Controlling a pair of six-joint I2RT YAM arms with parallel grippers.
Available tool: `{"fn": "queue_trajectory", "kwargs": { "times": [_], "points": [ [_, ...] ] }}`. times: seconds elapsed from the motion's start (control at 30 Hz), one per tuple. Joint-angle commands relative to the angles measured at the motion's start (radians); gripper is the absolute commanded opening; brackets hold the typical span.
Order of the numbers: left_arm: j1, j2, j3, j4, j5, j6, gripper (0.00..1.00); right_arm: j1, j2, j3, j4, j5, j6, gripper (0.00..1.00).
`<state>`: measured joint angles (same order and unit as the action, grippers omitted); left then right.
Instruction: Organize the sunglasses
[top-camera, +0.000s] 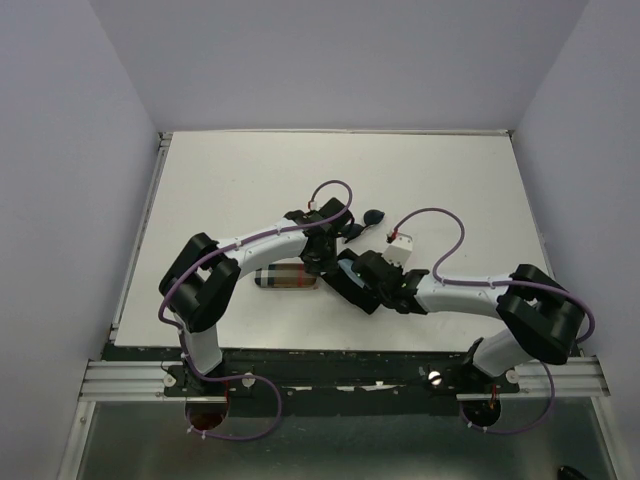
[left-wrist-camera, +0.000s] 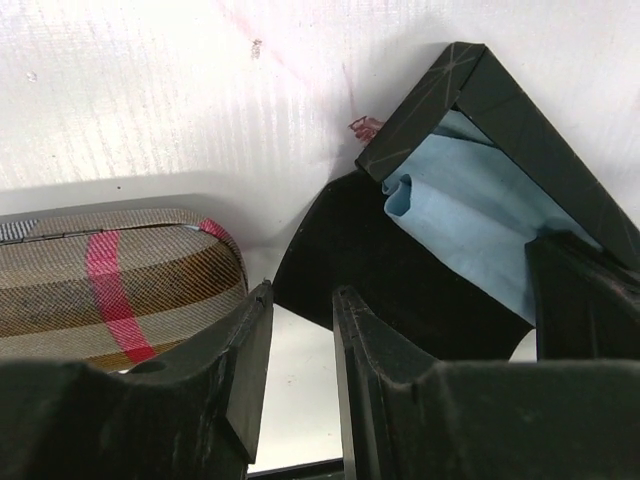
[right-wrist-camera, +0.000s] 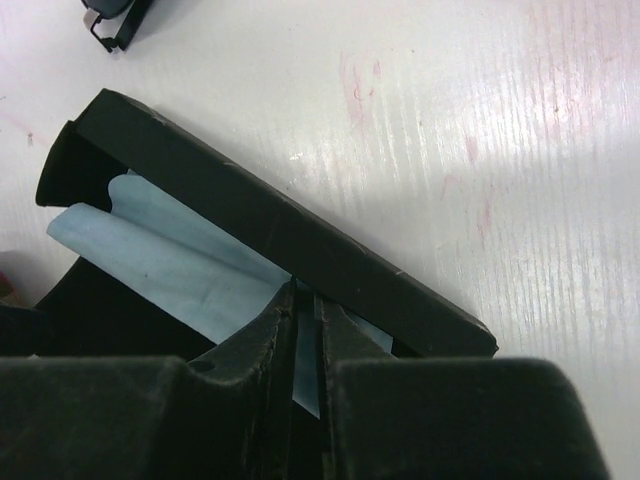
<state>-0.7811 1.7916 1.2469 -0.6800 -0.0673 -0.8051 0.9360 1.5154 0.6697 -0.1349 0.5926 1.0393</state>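
Bright light, table (right-wrist-camera: 560, 180) glare, possibly blurred foreground

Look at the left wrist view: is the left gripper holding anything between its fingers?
No: the left gripper stands open, and only the white table and a corner of the black case show in the gap between its fingers.

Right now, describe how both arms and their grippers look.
Both the left arm and right arm have white links, bulky black joints and looping purple cables. The left gripper and right gripper have flat, matte black fingers.
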Motion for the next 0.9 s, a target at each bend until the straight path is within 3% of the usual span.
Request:
{"fn": "queue_trajectory", "kwargs": {
  "times": [0.0, 0.23, 0.33, 0.53, 0.87],
  "points": [
    [-0.003, -0.02, 0.023, 0.025, 0.015, -0.009, 0.4, 0.026, -0.044, -0.042, -0.066, -0.001, 0.036, 0.21],
    [-0.003, -0.047, 0.031, 0.01, 0.003, -0.008, 0.39, 0.035, -0.123, -0.025, -0.062, -0.007, -0.03, 0.25],
    [-0.004, -0.072, 0.029, 0.005, -0.005, -0.005, 0.39, 0.035, -0.127, -0.032, 0.061, -0.083, -0.126, 0.25],
    [-0.004, -0.147, -0.009, 0.013, -0.014, -0.005, 0.4, 0.037, -0.031, 0.027, 0.199, -0.243, -0.211, 0.25],
    [-0.003, -0.284, -0.177, 0.048, -0.026, -0.042, 0.41, 0.037, 0.08, 0.134, 0.159, -0.192, -0.225, 0.25]
  ]
}}
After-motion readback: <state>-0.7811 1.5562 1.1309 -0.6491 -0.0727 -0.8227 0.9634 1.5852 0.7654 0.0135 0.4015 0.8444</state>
